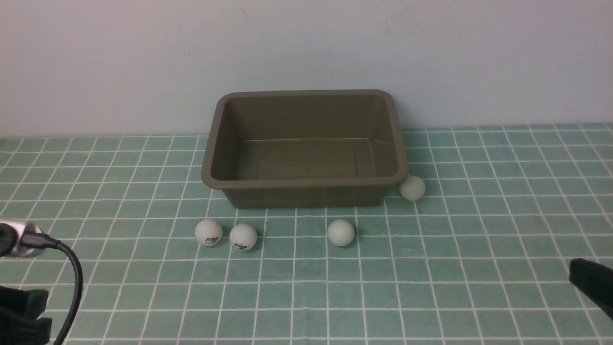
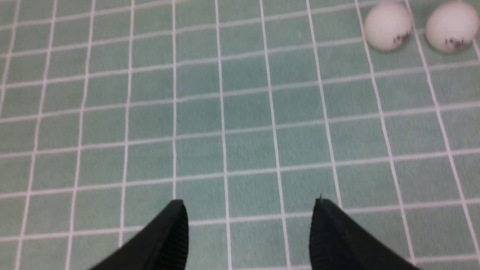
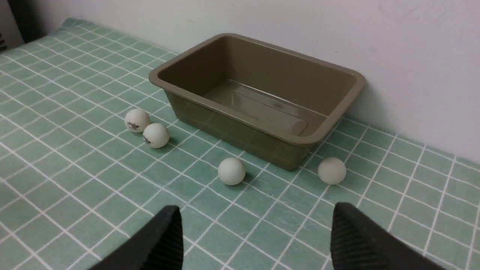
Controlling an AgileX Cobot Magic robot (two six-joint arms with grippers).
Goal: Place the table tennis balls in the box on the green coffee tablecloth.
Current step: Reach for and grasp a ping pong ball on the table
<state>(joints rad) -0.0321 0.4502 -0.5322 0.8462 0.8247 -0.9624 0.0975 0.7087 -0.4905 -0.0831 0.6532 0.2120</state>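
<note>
Center of front cam: box (image 1: 306, 143) on green cloth (image 1: 431, 287), 4 balls (image 1: 340, 233) just below it. L wrist cam catches only logo pair (image 2: 388, 26); R wrist gets all. My L gripper (image 2: 248, 202) + R gripper (image 3: 255, 206): jaws apart, holding nothing.

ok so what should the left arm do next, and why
Probably ease the left pincer forward toward the leftmost table tennis ball, the one closest to it. Its jaws stand open and empty. That ball and the other three balls lie on the tablecloth, and the box holds none.
</note>
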